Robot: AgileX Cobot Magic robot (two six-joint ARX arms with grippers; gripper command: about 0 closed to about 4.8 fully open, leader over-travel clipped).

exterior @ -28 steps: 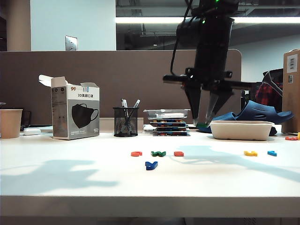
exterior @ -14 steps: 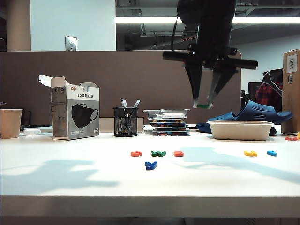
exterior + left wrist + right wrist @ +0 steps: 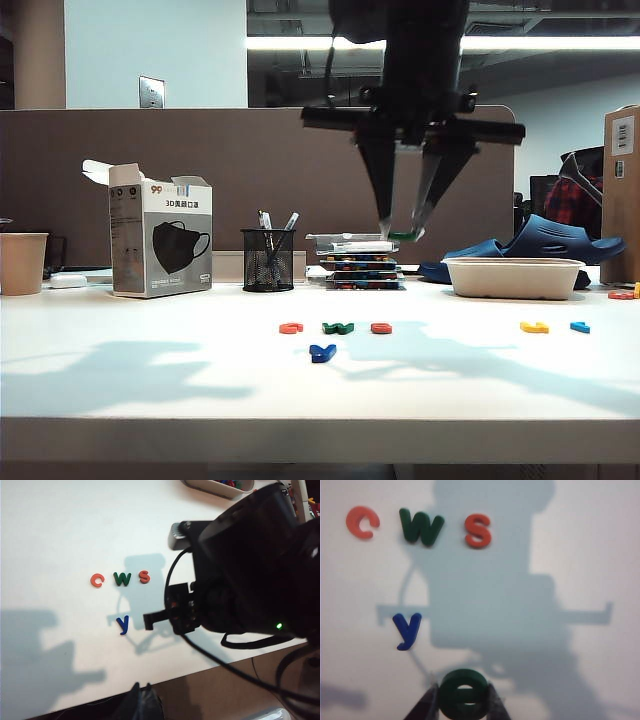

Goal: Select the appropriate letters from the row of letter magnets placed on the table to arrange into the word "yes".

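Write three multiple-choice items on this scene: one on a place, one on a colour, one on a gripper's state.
1. Where does the blue y lie? A) nearer the table's front edge than the c-w-s row B) in the tray C) on the box
2. What colour is the w? A) yellow B) dark green C) light blue
3. The right gripper is: A) open, empty B) shut on the green e C) resting on the table

A: the exterior view shows it. B: both wrist views show it. B: its fingers clamp the e, high above the table.

A mask box [image 3: 160, 238] and pen cup [image 3: 268, 259] stand near each other.
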